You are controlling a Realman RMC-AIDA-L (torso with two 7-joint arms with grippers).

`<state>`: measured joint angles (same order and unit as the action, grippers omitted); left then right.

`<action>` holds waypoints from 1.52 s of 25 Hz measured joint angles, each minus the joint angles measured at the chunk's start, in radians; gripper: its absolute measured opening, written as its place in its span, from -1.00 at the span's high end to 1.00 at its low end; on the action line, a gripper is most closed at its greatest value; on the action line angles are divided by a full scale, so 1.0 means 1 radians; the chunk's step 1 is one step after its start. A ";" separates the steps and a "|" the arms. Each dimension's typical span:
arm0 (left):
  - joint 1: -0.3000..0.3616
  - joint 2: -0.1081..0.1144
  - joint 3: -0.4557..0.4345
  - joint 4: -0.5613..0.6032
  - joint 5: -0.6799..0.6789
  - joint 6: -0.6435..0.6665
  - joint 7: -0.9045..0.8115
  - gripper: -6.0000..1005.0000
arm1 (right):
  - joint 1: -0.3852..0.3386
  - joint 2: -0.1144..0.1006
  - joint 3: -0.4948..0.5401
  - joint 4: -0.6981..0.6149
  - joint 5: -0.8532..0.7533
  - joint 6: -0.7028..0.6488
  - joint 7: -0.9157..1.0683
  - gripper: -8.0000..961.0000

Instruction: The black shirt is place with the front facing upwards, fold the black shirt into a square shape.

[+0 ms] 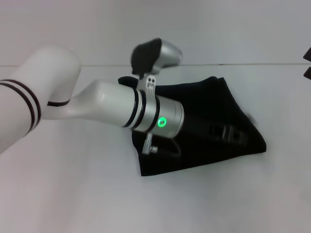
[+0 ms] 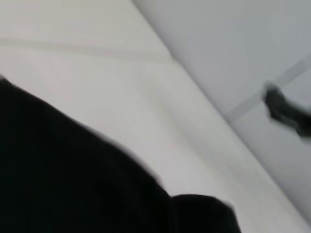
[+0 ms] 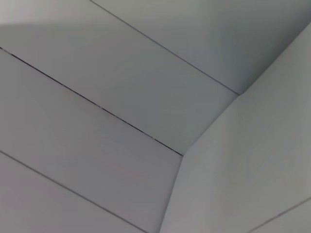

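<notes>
You'll read no lettering or label on the black shirt (image 1: 204, 124); it lies folded near the middle of the white bench (image 1: 73, 194). Your head view has the left claw (image 1: 228, 133) over the shirt, but I cannot tell whether it is apart or together. The right wrist view shows only wall panels.

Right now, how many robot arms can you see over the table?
1: the left arm reaches across the black shirt, its claw over the fabric. The right arm is out of view except for its fingertips.
</notes>
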<state>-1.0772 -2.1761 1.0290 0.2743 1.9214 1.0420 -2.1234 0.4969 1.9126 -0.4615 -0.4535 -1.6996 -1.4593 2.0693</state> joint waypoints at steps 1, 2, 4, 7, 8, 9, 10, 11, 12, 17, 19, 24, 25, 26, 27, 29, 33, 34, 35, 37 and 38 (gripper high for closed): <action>0.006 0.002 0.033 0.011 0.000 0.034 0.009 0.83 | 0.003 0.000 -0.002 0.000 0.000 0.002 0.000 -0.90; 0.018 0.004 0.059 0.031 0.001 0.067 0.013 0.78 | 0.006 0.000 -0.004 0.001 0.000 0.004 0.000 -0.90; 0.049 0.009 0.094 0.083 0.005 0.137 0.013 0.68 | 0.010 0.000 -0.010 0.001 -0.001 0.013 0.002 -0.90; 0.118 0.022 0.095 0.204 0.007 0.242 -0.032 0.53 | 0.011 -0.012 -0.037 0.001 -0.008 0.025 0.013 -0.90; 0.152 0.032 0.072 0.257 0.007 0.279 -0.062 0.48 | 0.011 -0.016 -0.047 -0.001 -0.017 0.028 0.019 -0.90; 0.191 0.042 0.035 0.302 0.004 0.318 -0.095 0.43 | 0.017 -0.024 -0.059 -0.004 -0.038 0.031 0.032 -0.90; 0.228 0.052 -0.022 0.342 0.000 0.352 -0.125 0.38 | 0.025 -0.032 -0.067 -0.007 -0.063 0.036 0.049 -0.90; 0.265 0.061 -0.096 0.363 -0.002 0.382 -0.154 0.33 | 0.040 -0.045 -0.078 -0.009 -0.111 0.044 0.077 -0.90; 0.296 0.068 -0.181 0.372 -0.004 0.409 -0.174 0.28 | 0.055 -0.058 -0.088 -0.010 -0.154 0.049 0.105 -0.90; 0.399 0.108 -0.444 0.380 0.017 0.494 -0.251 -0.08 | 0.176 -0.127 -0.139 -0.028 -0.450 0.065 0.295 -0.90; 0.429 0.115 -0.478 0.401 0.023 0.501 -0.280 -0.23 | 0.233 -0.138 -0.156 -0.055 -0.558 0.065 0.370 -0.90; 0.469 0.117 -0.514 0.431 0.037 0.504 -0.285 -0.52 | 0.373 -0.104 -0.191 -0.105 -0.768 0.083 0.481 -0.90; 0.472 0.117 -0.520 0.431 0.044 0.504 -0.282 -0.52 | 0.394 -0.092 -0.205 -0.100 -0.782 0.100 0.486 -0.90; 0.474 0.117 -0.524 0.431 0.050 0.503 -0.281 -0.52 | 0.408 -0.082 -0.219 -0.094 -0.794 0.117 0.492 -0.90; 0.476 0.117 -0.526 0.431 0.055 0.502 -0.279 -0.52 | 0.421 -0.069 -0.237 -0.085 -0.802 0.140 0.500 -0.90; 0.480 0.116 -0.529 0.432 0.061 0.500 -0.273 -0.51 | 0.446 -0.046 -0.277 -0.059 -0.817 0.197 0.518 -0.90; 0.482 0.115 -0.529 0.432 0.061 0.498 -0.265 -0.51 | 0.471 -0.006 -0.307 0.005 -0.824 0.300 0.526 -0.90; 0.483 0.114 -0.529 0.432 0.061 0.497 -0.263 -0.51 | 0.471 -0.006 -0.307 0.005 -0.824 0.300 0.526 -0.90; 0.483 0.113 -0.529 0.432 0.061 0.496 -0.261 -0.51 | 0.472 0.003 -0.309 0.010 -0.824 0.318 0.525 -0.90; 0.481 0.113 -0.530 0.433 0.061 0.493 -0.258 -0.51 | 0.470 0.021 -0.310 0.013 -0.820 0.350 0.519 -0.90; 0.480 0.113 -0.530 0.432 0.061 0.492 -0.258 -0.51 | 0.468 0.030 -0.310 0.014 -0.818 0.363 0.516 -0.90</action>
<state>-0.5975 -2.0636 0.4993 0.7067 1.9823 1.5336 -2.3814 0.9653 1.9428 -0.7717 -0.4398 -2.5175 -1.0967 2.5857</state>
